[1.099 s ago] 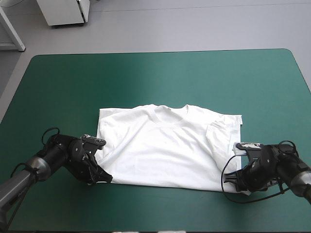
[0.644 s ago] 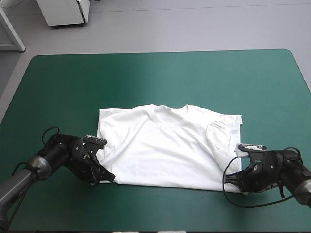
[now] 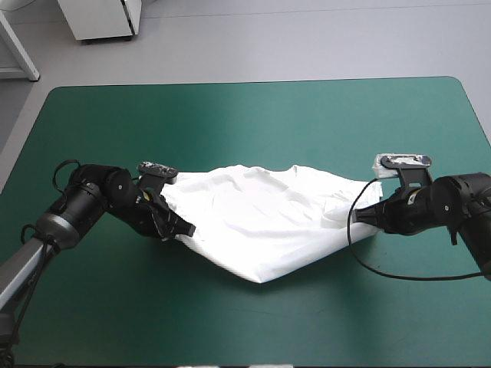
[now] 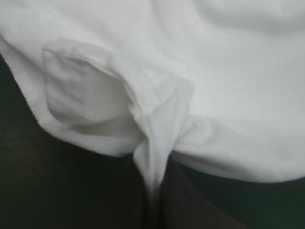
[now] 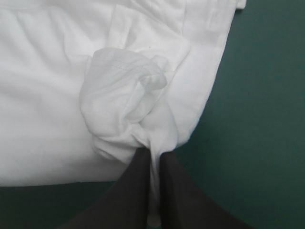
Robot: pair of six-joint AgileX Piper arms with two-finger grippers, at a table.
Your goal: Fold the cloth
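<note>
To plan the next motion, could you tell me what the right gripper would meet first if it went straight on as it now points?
The T-shirt itself: the right gripper is shut on it, and a bunched fold of its white cloth lies directly ahead. How far the cloth reaches beyond that fold is unclear.

black bulky arms (image 3: 84, 201), fingers (image 5: 131, 195) seemingly matte

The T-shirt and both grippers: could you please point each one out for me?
T-shirt (image 3: 265, 222), high view, middle of the chest.
left gripper (image 3: 184, 228), high view, fingertips pinching the cloth.
right gripper (image 5: 153, 160), right wrist view, fingertips shut on cloth.
</note>
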